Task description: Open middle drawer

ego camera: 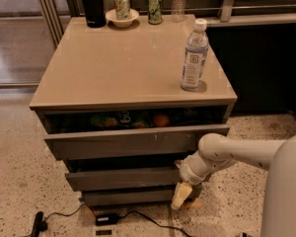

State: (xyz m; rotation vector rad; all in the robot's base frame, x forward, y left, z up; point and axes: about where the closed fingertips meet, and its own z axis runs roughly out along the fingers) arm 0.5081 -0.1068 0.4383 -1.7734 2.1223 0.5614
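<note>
The arm is a smooth white tubular casing with a matte finish. The wrist joint is rounded and white, banded by a grey seam. The body shell is a broad, curved white cover. The gripper is pale cream-yellow and tapered, and sits low beside the front right corner of the cabinet, near the floor.

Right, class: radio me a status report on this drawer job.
Gripper low at right corner, just under middle drawer. Top drawer above sits open. Cable on floor below.
</note>
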